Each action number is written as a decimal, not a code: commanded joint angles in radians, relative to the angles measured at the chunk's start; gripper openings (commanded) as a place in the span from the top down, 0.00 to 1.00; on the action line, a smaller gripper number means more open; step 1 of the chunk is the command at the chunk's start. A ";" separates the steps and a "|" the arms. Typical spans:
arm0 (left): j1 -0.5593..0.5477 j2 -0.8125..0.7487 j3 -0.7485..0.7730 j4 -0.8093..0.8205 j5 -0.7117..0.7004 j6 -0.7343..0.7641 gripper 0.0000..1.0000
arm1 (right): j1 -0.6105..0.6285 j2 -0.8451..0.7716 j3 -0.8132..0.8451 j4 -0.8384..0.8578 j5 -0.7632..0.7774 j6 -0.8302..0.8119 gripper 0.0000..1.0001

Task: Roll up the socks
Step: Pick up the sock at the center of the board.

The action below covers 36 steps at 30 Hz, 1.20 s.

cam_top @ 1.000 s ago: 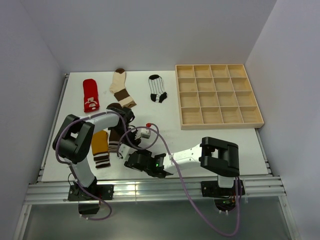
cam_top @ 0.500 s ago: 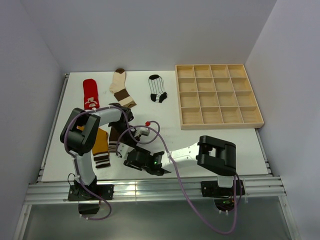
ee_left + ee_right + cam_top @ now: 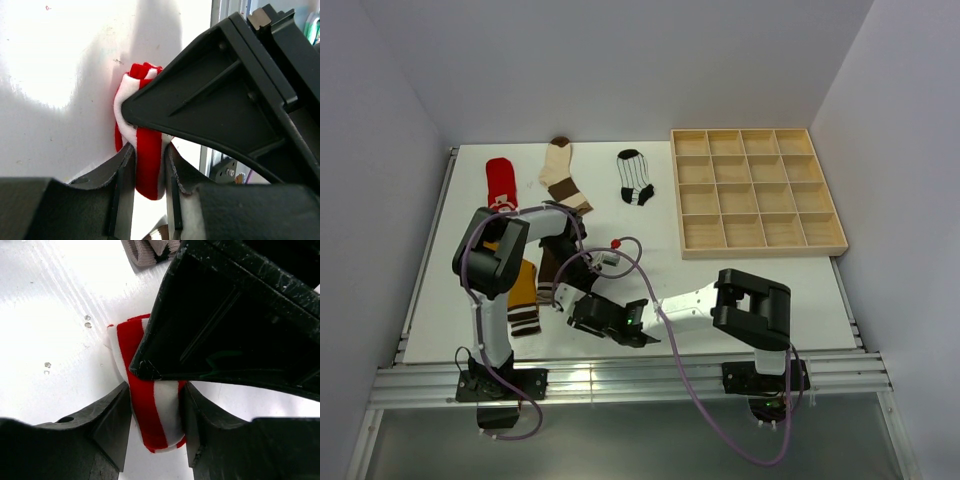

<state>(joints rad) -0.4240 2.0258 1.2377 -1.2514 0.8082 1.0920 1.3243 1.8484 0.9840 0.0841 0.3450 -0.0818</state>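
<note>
The red-white striped sock (image 3: 146, 165) is bunched into a thick fold, and both grippers pinch it. My left gripper (image 3: 148, 170) is shut on its lower end, with the right gripper's black body (image 3: 225, 100) just above. My right gripper (image 3: 156, 415) is shut on the same sock (image 3: 150, 410) from the other side. In the top view the two grippers meet at the table's front left, left gripper (image 3: 578, 276) and right gripper (image 3: 570, 298), and hide the sock. The mustard sock (image 3: 522, 290) and dark brown sock (image 3: 551, 264) lie beside them.
The red patterned sock (image 3: 500, 186), the cream-and-brown sock (image 3: 563, 175) and the white black-striped sock (image 3: 636, 178) lie along the back. A wooden compartment tray (image 3: 760, 249) stands at the right. A grey striped cuff (image 3: 150, 247) lies just beyond the grippers.
The left arm's elbow has swung up and to the right. The right arm has edged left. Both grippers stay together at the same spot; the left has stayed closed and the right has just closed.
</note>
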 commanded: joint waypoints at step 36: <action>0.329 0.076 0.431 -0.073 0.204 -0.239 0.57 | -0.115 0.025 0.018 -0.150 -0.135 0.117 1.00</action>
<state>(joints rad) -0.1352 2.1086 1.6070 -1.3315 0.9501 0.9413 1.2392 1.8538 1.0153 0.0586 0.2409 -0.0090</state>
